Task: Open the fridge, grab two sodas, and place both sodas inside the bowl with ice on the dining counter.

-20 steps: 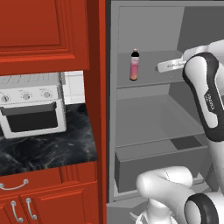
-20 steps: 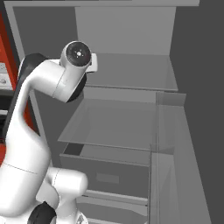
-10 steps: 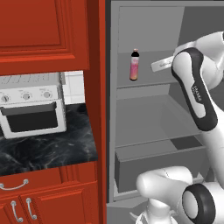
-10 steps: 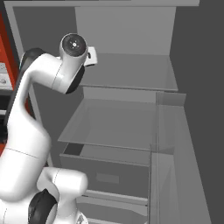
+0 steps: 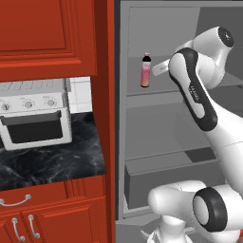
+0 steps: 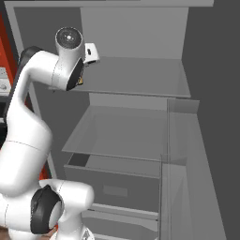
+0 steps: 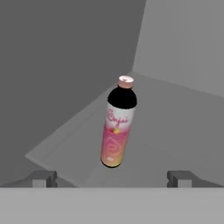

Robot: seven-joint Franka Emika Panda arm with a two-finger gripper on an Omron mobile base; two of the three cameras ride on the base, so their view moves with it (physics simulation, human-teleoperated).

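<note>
1. The pincer [image 7: 112, 178] is seen in the hand view with its two dark fingertips [image 7: 43, 178] spread wide apart; nothing is held between them.
2. A soda bottle [image 7: 117, 124] is framed between the tips, standing upright on a grey shelf, apart from both fingers.
3. The bottle is marked by a pale cap, a dark neck and a pink-to-orange body with a label.
4. In the left base view the bottle [image 5: 146, 70] is found on the upper shelf of the open fridge [image 5: 156, 123], near its left wall, with the white hand just beside it to the right.
5. No obstacle is seen between pincer and bottle; the shelf around it is bare.
6. Below, a second shelf [image 6: 122, 136] and a bottom drawer [image 6: 115, 187] are shown.
7. To the left of the fridge, red cabinets [image 5: 47, 33] are seen, and a white toaster oven [image 5: 33, 114] is set on a black marble counter [image 5: 52, 163].
</note>
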